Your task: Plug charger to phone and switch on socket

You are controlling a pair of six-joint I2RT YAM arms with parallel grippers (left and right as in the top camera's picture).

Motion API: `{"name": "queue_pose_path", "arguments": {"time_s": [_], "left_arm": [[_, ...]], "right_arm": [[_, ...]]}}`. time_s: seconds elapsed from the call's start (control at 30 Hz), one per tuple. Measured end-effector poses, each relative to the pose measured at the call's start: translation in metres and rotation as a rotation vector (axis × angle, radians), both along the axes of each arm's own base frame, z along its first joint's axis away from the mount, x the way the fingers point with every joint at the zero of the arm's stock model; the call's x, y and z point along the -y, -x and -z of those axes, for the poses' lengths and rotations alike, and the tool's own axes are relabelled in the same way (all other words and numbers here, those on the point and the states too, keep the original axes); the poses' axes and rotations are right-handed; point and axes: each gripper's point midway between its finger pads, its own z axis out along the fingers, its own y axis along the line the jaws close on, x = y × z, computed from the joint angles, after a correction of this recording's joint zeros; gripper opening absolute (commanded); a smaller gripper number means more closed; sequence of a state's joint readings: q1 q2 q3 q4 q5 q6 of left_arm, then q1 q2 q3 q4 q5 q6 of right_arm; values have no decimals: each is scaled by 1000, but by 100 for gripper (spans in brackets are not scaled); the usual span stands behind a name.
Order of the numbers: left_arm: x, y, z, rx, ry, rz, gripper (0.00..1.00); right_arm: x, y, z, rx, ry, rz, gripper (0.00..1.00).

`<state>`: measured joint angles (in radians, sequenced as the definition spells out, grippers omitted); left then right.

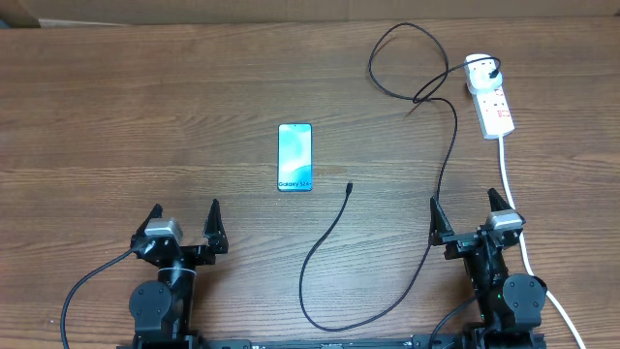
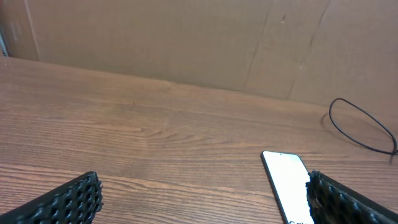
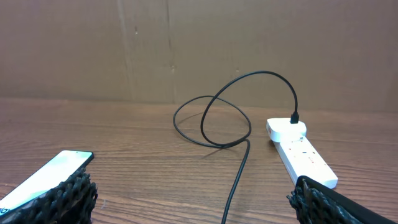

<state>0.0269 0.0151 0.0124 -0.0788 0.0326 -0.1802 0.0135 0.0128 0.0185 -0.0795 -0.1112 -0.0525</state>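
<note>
Overhead: the phone (image 1: 295,157) is lying flat near the table (image 1: 145,116) centre, screen up. The charger (image 1: 449,160) is running from its black plug (image 1: 496,70), sitting in the socket (image 1: 491,101) at far right, through a loop and a long curve. Its small tip (image 1: 350,186) is resting just beside the phone, not touching. The left gripper (image 1: 184,206) and right gripper (image 1: 463,199) are staying raised at the near edge, both spread wide, holding nothing.

Left wrist: the fingers (image 2: 68,200) are standing far apart w/ bare wood and part of the phone showing between. The phone (image 2: 285,180) is lying ahead on the right, the cable loop behind it.

Right wrist: the jaws are gaping wide, gripping nothing. The socket (image 3: 301,152) is lying ahead at right w/ the plug in it; the phone corner is showing at left.
</note>
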Motion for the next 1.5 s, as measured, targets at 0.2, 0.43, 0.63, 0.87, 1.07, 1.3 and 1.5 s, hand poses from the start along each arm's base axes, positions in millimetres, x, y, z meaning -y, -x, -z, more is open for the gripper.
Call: {"name": "queue_pose_path", "arguments": {"time_s": [0.2,0.43,0.63,0.87,1.07,1.3,1.5], "left_arm": [[0,0,0,0,0,0,100],[0,0,0,0,0,0,99],[0,0,0,0,0,0,100],[0,0,0,0,0,0,100],[0,0,0,0,0,0,99],[19,1,-4,10,159,102,100],[63,12,-34,4,686,357,100]], "right_arm": [[0,0,0,0,0,0,100],[0,0,0,0,1,0,100],[0,0,0,0,1,0,100],[0,0,0,0,0,0,100],[0,0,0,0,0,0,100],[0,0,0,0,0,0,100],[0,0,0,-1,0,0,100]]}}
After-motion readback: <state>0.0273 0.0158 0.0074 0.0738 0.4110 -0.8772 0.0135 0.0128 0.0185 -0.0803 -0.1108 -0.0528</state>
